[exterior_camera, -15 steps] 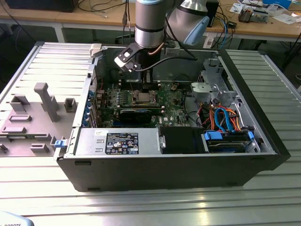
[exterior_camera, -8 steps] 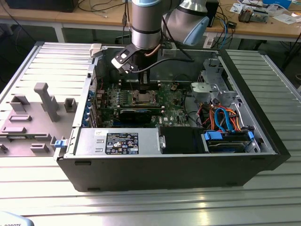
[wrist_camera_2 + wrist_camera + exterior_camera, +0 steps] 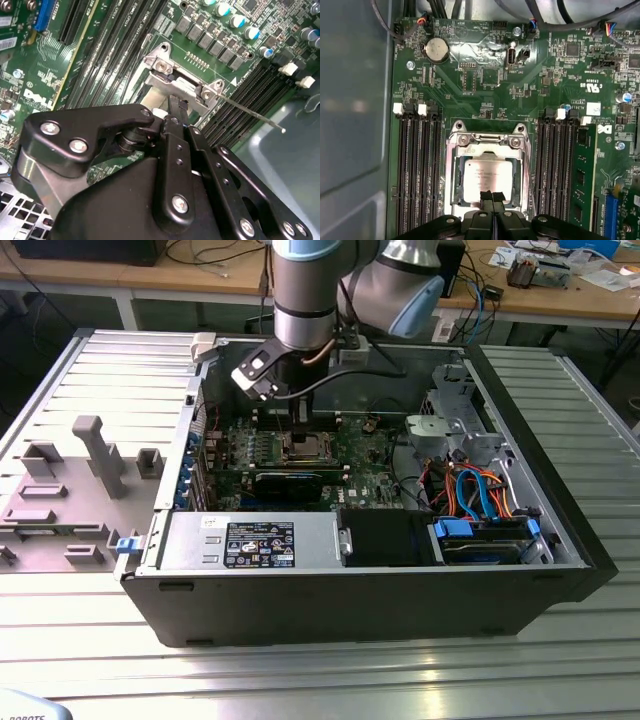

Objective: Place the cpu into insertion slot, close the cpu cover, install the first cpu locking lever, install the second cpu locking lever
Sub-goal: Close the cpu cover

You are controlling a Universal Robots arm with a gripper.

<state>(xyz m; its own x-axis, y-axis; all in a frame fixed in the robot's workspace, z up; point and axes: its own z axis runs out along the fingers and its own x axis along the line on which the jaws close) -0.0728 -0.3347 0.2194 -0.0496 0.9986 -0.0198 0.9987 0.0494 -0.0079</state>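
Jaws: gripper (image 3: 493, 197) pinched shut, empty, at the cpu cover (image 3: 487, 142) edge.
Where: cpu (image 3: 487, 175) seated in insertion slot (image 3: 303, 447), centre of exterior view.
Risk: lever (image 3: 250, 113) looks unlatched, so cover may spring up; tips could slip, scratching cpu.

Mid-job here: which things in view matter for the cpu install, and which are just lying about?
Job: gripper, cpu, insertion slot, cpu cover, locking lever.
Lying about: coin battery, memory slots, blue cables, grey fixture tray.
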